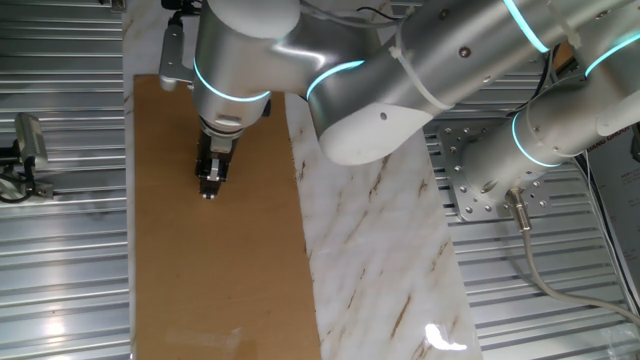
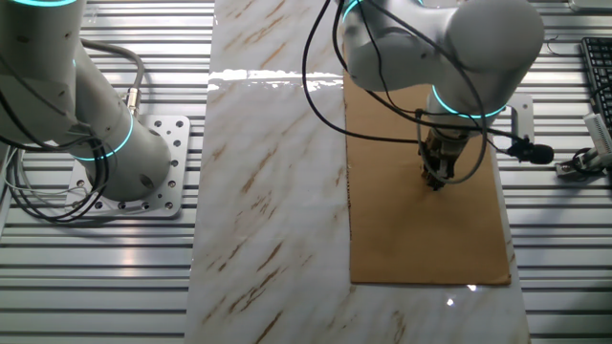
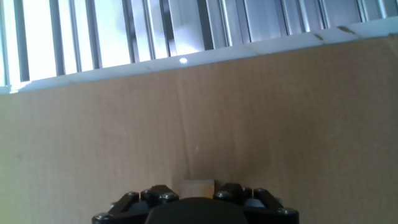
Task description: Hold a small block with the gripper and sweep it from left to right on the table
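The claw (image 3: pixel 198 194) pinches the small block (image 3: pixel 198 185) over the brown tabletop (image 1: pixel 230 280). Only the block's top edge shows in the hand view; in both fixed views it is too small to make out.

1. The place is a robotics lab or test cell.
2. A ribbed grey metal surround (image 1: pixel 60 260) of aluminium slats frames the tabletop (image 2: pixel 277 191).
3. The white arm (image 2: pixel 86 115) stands bolted to a perforated base plate (image 2: pixel 167 196).
4. Loose cables (image 2: pixel 38 205) trail over the slats, and a keyboard (image 2: pixel 598 72) sits at the edge.
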`<state>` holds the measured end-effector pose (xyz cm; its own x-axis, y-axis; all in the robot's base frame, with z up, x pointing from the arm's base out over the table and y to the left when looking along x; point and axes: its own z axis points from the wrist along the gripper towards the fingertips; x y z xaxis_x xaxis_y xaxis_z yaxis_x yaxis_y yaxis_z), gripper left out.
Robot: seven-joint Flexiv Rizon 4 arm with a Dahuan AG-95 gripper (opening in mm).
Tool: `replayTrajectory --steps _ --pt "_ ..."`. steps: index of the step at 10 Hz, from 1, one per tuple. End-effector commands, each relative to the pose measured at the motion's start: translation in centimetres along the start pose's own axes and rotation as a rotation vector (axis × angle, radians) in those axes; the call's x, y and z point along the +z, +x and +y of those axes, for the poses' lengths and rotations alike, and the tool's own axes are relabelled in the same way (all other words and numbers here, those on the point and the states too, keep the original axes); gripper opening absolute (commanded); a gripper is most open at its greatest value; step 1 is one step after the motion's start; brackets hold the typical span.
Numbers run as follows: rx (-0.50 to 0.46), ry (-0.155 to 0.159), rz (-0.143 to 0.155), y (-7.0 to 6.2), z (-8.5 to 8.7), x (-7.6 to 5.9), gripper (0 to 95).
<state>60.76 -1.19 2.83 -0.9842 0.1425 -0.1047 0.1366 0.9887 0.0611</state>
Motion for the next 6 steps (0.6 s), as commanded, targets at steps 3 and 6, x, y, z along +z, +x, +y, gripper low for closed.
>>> replayTrajectory --steps 3,6 --pt "-0.002 0.001 0.015 -0.2 0.3 -2.1 57.0" --pt "-0.006 0.008 0.057 -0.1 0.5 -3.5 57.0"
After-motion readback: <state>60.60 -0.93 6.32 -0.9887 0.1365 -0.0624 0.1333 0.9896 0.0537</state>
